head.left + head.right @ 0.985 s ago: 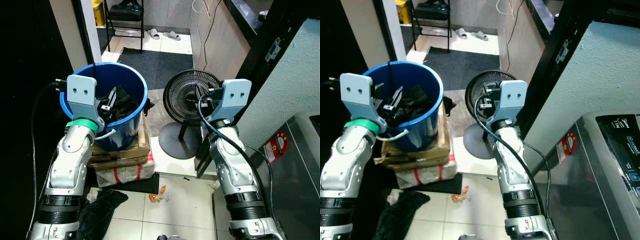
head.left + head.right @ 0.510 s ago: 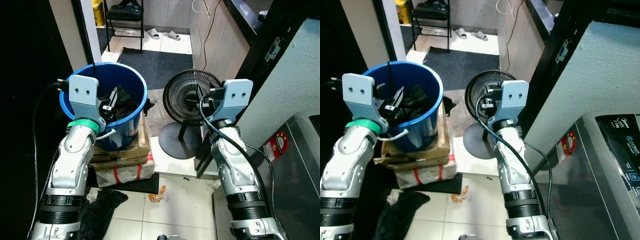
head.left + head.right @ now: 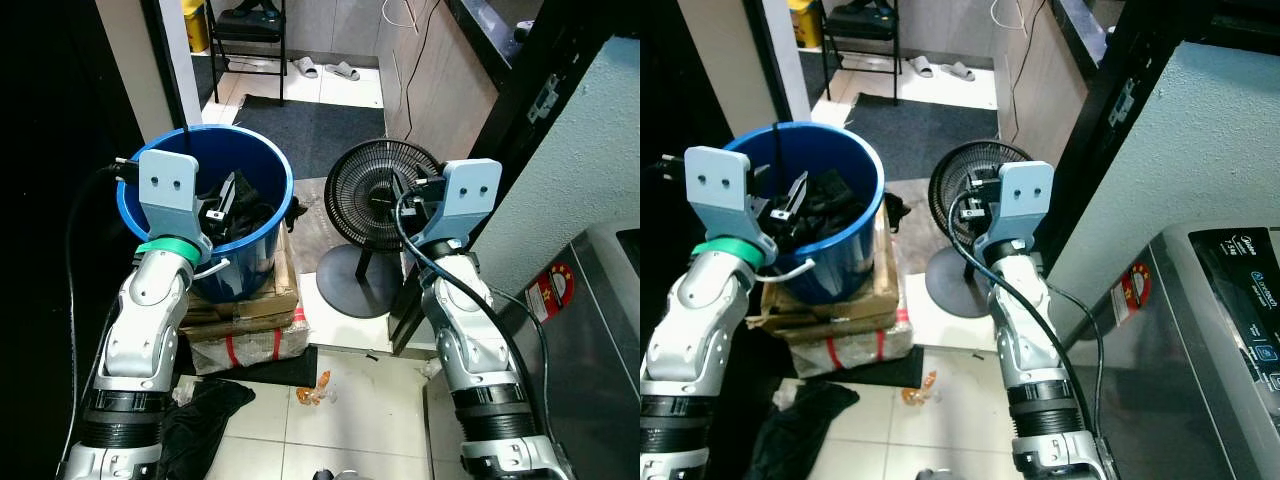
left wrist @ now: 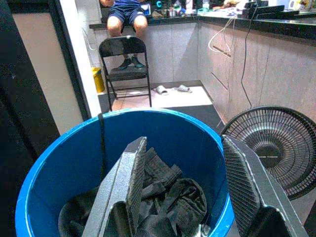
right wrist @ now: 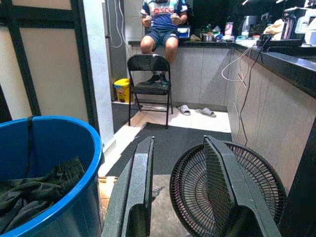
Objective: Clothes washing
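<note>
The washing machine (image 3: 1225,330) takes up the lower right of the right eye view, grey, with a printed control panel along its top and a red round sticker on its front. Left of centre in the head views stands the blue bucket (image 3: 262,170), resting on a stack of flattened cardboard (image 3: 245,305) with a wrapped bundle bound in red tape below it; inside the bucket lies the dark clothing (image 4: 168,197), a crumpled black heap that reaches partway up the wall. Just right of the bucket, on the floor in the middle of the frame, is a black floor fan (image 3: 375,190) on a round base, its grille facing upward and toward the robot. The left gripper (image 4: 185,192) is held over the near rim of the bucket, its 2 black fingers (image 4: 131,182) spread wide, jaws apart, with the clothing seen between them and not touched. The right gripper (image 5: 177,187) is raised in front of the fan, jaws likewise apart and holding nothing, the fan grille showing between them. At the lower left of the left eye view another dark garment (image 3: 200,420) lies crumpled on the tiled floor by the left arm. At the top of the frame a black folding chair (image 3: 250,25) stands on the tiles, and a person (image 5: 160,24) sits on a surface behind it, feet on the seat, with a pair of slippers (image 3: 328,68) on the floor nearby.
</note>
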`<state>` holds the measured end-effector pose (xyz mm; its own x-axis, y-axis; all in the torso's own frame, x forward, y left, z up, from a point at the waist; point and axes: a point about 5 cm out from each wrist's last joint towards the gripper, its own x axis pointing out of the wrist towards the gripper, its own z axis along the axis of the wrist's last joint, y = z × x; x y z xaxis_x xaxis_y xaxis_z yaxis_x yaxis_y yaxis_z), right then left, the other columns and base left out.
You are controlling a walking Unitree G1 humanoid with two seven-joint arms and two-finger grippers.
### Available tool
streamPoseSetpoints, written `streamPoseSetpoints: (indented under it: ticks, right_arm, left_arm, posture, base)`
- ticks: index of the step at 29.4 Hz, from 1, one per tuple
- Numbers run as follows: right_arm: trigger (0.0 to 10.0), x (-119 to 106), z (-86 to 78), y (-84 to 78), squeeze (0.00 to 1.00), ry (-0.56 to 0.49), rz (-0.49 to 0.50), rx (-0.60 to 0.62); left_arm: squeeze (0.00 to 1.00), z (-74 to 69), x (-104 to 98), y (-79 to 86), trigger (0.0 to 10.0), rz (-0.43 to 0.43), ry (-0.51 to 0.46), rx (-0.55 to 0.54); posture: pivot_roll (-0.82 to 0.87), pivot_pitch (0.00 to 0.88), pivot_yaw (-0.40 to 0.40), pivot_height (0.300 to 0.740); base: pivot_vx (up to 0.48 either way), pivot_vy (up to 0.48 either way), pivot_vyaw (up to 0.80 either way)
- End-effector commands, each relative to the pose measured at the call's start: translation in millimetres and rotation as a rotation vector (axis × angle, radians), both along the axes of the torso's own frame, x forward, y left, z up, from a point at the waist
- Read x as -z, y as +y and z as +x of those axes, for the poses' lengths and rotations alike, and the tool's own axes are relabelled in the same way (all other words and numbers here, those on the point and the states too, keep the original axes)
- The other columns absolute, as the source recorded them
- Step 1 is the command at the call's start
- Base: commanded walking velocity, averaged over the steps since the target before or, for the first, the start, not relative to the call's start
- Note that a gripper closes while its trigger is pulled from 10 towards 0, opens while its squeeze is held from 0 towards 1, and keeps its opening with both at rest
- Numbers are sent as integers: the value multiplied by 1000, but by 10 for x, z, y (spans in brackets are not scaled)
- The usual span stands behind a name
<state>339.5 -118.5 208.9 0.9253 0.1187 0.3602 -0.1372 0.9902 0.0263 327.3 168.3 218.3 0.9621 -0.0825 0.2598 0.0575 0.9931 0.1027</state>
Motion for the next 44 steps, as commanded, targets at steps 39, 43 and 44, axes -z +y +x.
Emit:
streamPoseSetpoints:
  ticks: [39, 43, 44]
  right_arm:
    - [10000, 89, 29, 22, 0, 26, -86, 2]
    - [10000, 88, 22, 31, 0, 26, -65, -5]
    - [10000, 88, 22, 31, 0, 26, -65, -5]
  left_arm:
    - [0, 1, 13, 7, 10000, 12, -18, -15]
    - [0, 3, 9, 6, 10000, 11, -19, -14]
    - [0, 3, 9, 6, 10000, 11, -19, -14]
  posture:
    - [11, 17, -24, 740]
    - [12, 20, -22, 740]
    - [12, 20, -22, 740]
  base:
    - [82, 0, 120]
    - [465, 0, 719]
    - [465, 0, 475]
